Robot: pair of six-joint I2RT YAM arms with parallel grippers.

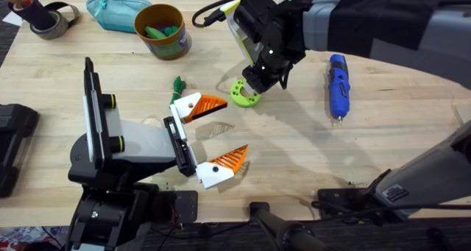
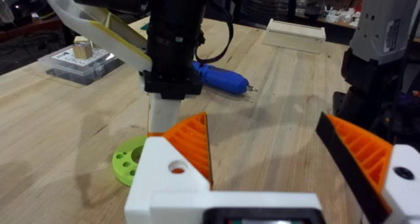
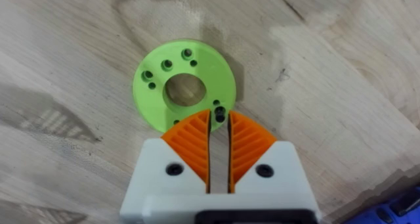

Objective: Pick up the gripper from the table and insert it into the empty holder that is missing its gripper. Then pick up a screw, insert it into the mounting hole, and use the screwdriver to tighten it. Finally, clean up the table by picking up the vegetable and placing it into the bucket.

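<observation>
Near the middle of the worktop [image 1: 309, 148] I have the right hand [image 3: 219, 127] poised straight down over the gripper [image 3: 184, 85], the lime-green ring lying flat on the wood. From the right wrist view its fingers are nearly together, only a thin slit between the orange pads [image 3: 190, 145], and the tips sit at the ring's rim with what looks like a small dark screw or hole just between them. I cannot tell whether they pinch the rim or merely touch it. My left hand [image 1: 215, 137] hovers above the worktop just beside the ring, toward the near edge, fingers wide apart and holding nothing.

I judge this to be the first step: taking up the ring, with the holder, the screw and the cleanup all to come. The next move calls for a firm bite on the thin rim, which lies flush on the wood and may slip, then a clean lift.

Toward the right edge lies the screwdriver [image 1: 338, 83], well apart. The vegetable [image 1: 177, 87] lies beside my left hand, and the bucket [image 1: 163, 32] stands near the far edge with green pieces inside.
</observation>
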